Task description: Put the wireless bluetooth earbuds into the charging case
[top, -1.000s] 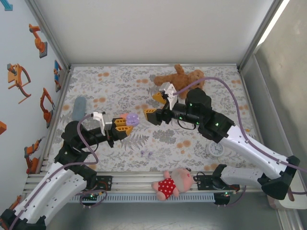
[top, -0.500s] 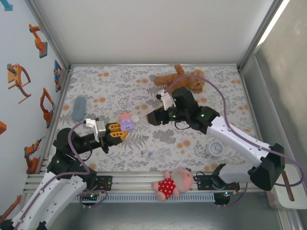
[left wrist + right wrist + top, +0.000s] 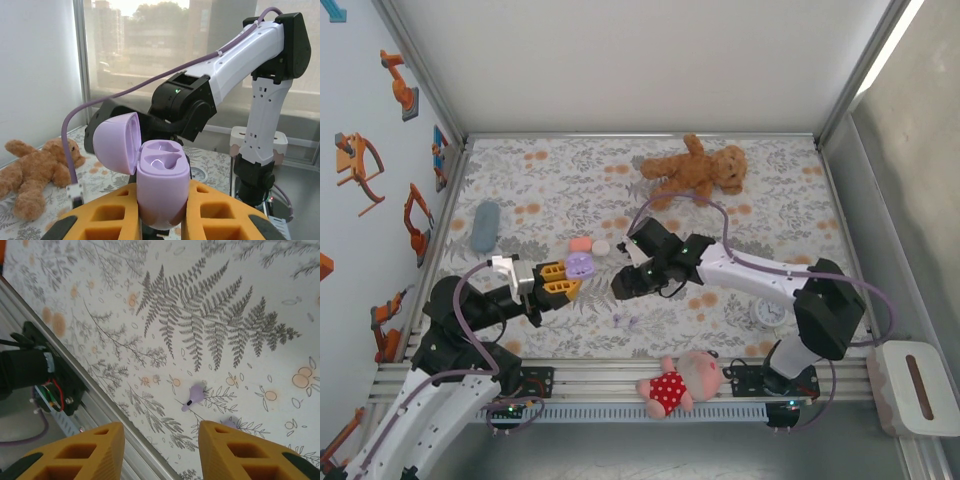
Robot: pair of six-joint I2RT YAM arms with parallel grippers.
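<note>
My left gripper (image 3: 160,220) is shut on the lilac charging case (image 3: 162,185), gripping its lower body between orange pads. The case stands upright with its lid (image 3: 116,142) swung open to the left and both sockets empty. From above, the case (image 3: 580,265) hangs over the table's left middle. My right gripper (image 3: 160,440) points down at the floral cloth, its jaws apart with nothing between them. One lilac earbud (image 3: 194,397) lies just beyond the gap. A second lilac earbud (image 3: 227,424) peeks out beside the right finger. The earbuds (image 3: 623,321) lie near the front edge, just below my right gripper (image 3: 623,285).
A coral case (image 3: 580,243) and a white case (image 3: 601,247) lie behind the lilac one. A teddy bear (image 3: 695,168) is at the back, a small clock (image 3: 770,312) at the right, a doll (image 3: 680,380) on the front rail, and a grey-blue object (image 3: 485,226) at the left.
My right arm has swung forward and down to hover over the lilac earbuds, and its jaws have narrowed. My left gripper has drawn back slightly, still holding the open case.
</note>
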